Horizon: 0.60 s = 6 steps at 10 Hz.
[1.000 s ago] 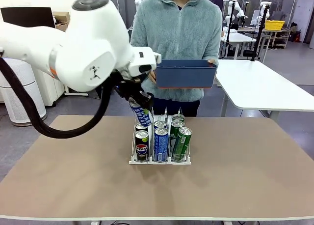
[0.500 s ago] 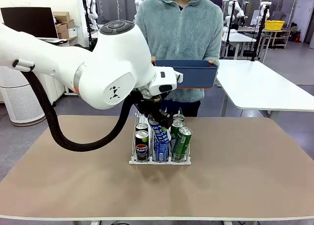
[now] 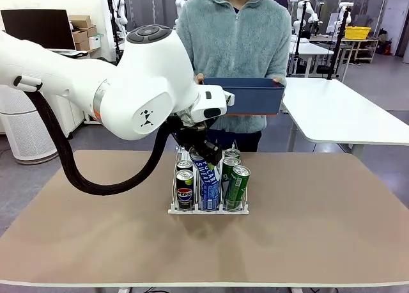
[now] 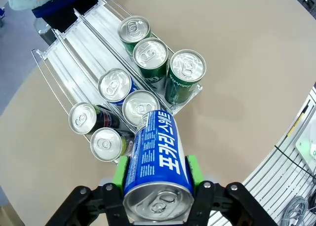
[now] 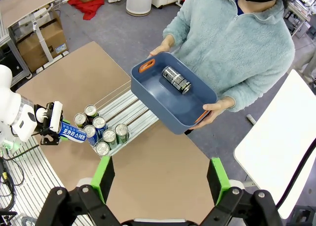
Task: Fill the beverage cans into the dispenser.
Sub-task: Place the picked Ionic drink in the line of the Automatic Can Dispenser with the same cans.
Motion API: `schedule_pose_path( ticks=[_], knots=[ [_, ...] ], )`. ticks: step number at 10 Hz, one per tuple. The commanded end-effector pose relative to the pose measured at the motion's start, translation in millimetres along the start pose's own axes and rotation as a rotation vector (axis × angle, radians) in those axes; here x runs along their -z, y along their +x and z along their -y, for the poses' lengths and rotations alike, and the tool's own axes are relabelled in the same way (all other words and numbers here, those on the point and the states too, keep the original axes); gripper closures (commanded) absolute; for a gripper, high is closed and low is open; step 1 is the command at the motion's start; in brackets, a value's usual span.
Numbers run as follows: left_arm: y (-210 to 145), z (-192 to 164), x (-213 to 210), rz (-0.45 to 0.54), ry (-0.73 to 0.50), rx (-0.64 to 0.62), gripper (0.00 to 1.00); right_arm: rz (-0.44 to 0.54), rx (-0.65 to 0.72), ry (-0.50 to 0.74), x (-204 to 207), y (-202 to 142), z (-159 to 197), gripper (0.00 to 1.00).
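1. Blue Pocari Sweat can (image 4: 157,162), with white lettering down its side and its silver top facing the wrist camera, is gripped by its sides. The left end effector (image 4: 157,172) has its green pads (image 4: 120,172) closed on the body.
2. A second ago this can hung over the rear of the left lane of the dispenser (image 3: 208,211). It now hangs tilted and lower over the front of the middle lane, and the arm's large white joint (image 3: 150,98) has swung toward the middle. Little has shifted in the last half second.
3. From the left wrist, the held can's lower end overlaps the front can of the middle lane. Whether they touch cannot be told.
4. The dispenser, clear dividers on a white base, stands on the brown desk (image 3: 319,229) toward its far edge. It holds seven upright cans crowded at its front end, as before:
   - two black Pepsi cans (image 3: 185,192) in the left lane
   - two blue cans (image 4: 114,85) in the middle lane
   - three green cans (image 3: 237,185) in the right lane
5. The right end effector (image 5: 161,179) hangs high above the desk, its jaws spread wide and holding nothing.
6. At the far side, a person (image 3: 233,37) holds a blue bin (image 5: 148,95) in both hands. One black can (image 5: 176,79) lies inside, and the bin has not moved.
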<state>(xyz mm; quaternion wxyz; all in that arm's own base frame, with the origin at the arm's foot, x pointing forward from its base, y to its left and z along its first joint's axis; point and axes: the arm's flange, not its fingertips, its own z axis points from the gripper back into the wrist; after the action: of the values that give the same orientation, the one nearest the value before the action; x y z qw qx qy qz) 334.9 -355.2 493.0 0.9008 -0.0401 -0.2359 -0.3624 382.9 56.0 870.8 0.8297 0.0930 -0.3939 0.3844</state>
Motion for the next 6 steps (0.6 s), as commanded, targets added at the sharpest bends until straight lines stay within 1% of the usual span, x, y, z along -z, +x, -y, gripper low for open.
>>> schedule_pose_path(
  ticks=[1, 2, 4, 6],
  knots=[
    [2, 22, -4, -0.03, 0.021, 0.017, 0.43, -0.003, -0.012, 0.006, 0, 0, -1, 0.0],
    [-1, 31, -7, -0.051, 0.011, 0.026, 0.43, -0.003, -0.012, 0.006, 0, 0, -1, 0.0],
    [-3, 39, -6, -0.06, 0.056, 0.024, 0.43, -0.003, -0.012, 0.006, 0, 0, -1, 0.0],
    [-6, 44, -5, -0.072, 0.048, 0.038, 0.43, -0.003, -0.012, 0.006, 0, 0, -1, 0.0]
  ],
)
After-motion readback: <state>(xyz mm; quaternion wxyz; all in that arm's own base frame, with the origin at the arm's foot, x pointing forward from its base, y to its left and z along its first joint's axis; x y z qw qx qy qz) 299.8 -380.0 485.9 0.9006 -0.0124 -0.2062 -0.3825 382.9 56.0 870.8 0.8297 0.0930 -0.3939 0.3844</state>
